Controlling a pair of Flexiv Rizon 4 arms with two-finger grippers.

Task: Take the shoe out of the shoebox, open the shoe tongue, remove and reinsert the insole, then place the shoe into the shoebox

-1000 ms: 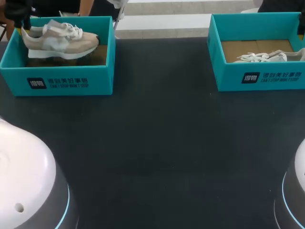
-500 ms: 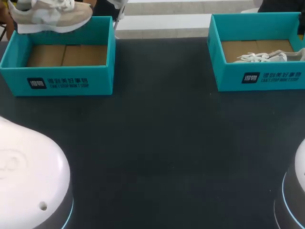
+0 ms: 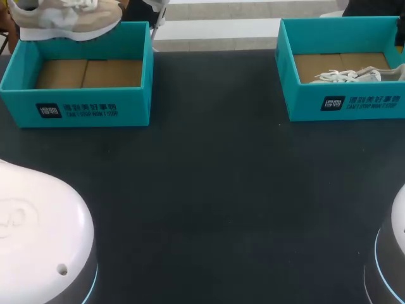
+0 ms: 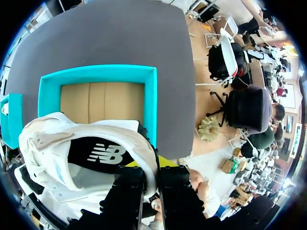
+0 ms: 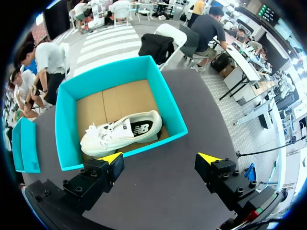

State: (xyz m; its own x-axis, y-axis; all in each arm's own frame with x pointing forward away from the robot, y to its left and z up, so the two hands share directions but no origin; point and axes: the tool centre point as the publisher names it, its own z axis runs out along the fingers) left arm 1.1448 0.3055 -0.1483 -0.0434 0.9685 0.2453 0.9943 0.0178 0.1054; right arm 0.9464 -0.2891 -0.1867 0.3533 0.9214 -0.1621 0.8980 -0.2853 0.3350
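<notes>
The beige shoe point(image 3: 63, 16) hangs in the air, pinched at the back of its heel collar by the left gripper point(image 4: 149, 167). Its two fingers press on the collar from either side, one inside the shoe and one outside. In the left wrist view the shoe point(image 4: 72, 143) fills the space ahead of the fingers, its opening facing the camera. Beyond and beneath it sits the teal left shoebox point(image 4: 96, 72), its brown cardboard floor showing.

The right gripper point(image 5: 160, 160) holds nothing, its yellow tips spread wide apart above the dark table point(image 3: 215, 190). Just ahead of it stands the right shoebox point(image 5: 64, 139), with a white shoe point(image 5: 120, 132) standing upright within.

The two boxes stand well apart at the table's far edge.
</notes>
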